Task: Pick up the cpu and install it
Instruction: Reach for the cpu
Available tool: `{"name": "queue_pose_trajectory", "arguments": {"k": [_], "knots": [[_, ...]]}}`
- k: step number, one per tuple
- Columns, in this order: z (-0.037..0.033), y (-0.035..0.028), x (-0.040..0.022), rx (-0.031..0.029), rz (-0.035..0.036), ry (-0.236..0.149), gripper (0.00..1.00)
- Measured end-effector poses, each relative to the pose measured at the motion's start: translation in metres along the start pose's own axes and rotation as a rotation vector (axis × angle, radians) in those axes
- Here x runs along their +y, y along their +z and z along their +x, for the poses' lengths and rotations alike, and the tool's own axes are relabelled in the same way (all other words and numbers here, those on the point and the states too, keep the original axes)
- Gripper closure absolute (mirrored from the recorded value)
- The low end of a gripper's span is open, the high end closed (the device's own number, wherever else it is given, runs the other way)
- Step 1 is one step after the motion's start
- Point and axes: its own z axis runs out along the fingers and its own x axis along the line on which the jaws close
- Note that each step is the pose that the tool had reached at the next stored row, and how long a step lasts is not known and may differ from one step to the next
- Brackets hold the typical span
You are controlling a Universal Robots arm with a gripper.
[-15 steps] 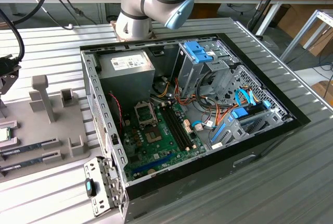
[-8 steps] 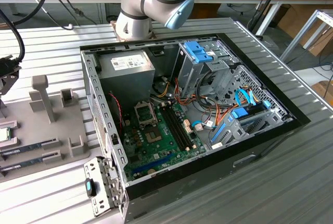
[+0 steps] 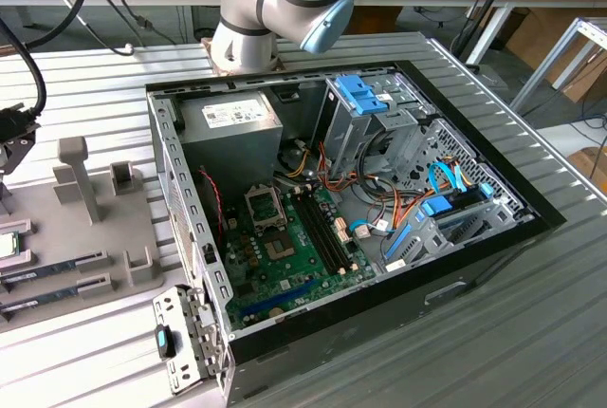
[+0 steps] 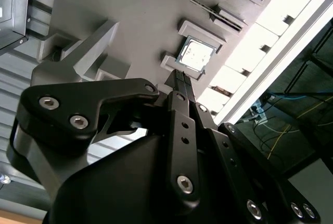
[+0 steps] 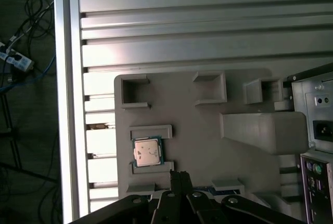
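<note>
Fingers (image 5: 175, 183): were seen pressed together, with nothing pinched between them, in both wrist views.
Gripper (image 4: 179, 74): was held above the grey tray (image 4: 140, 26), its tips close beside the cpu (image 4: 196, 56) but apart from it.
Cpu place: the cpu (image 5: 147, 152) was found lying flat, metal top up, between two low raised holders on the tray (image 5: 208, 140), on the side nearest the table edge.
Edges: the tray's outer edge was set just inside the slatted table's (image 5: 208, 26) rim; beyond that rim, floor and loose cables (image 5: 15, 62) were seen in the first wrist view.
Open room: bare tray surface was left around the chip on its two unheld sides, and bare slats lay past the tray.
Obstacles: a tall grey block (image 5: 260, 130) stood on the tray between the chip and the computer case (image 5: 317, 130).
Exterior view: the cpu (image 3: 8, 245) was cut by the exterior view's left border, well apart from the open case (image 3: 427, 285), where the motherboard (image 3: 294, 237) and the power-supply box (image 3: 232, 133) lay exposed.
Wrist views: the chip's holders and the closed fingertips were shown plainly there, while the inside of the case was not shown.
Second wrist view: the black linkage of the gripper was shown covering much of the near tray.
</note>
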Motion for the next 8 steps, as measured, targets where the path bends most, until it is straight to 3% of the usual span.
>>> {"name": "queue_pose_trajectory", "arguments": {"k": [8], "knots": [[0.0001, 0.0038, -0.0002, 0.0001, 0.0000, 0.000, 0.89]]}}
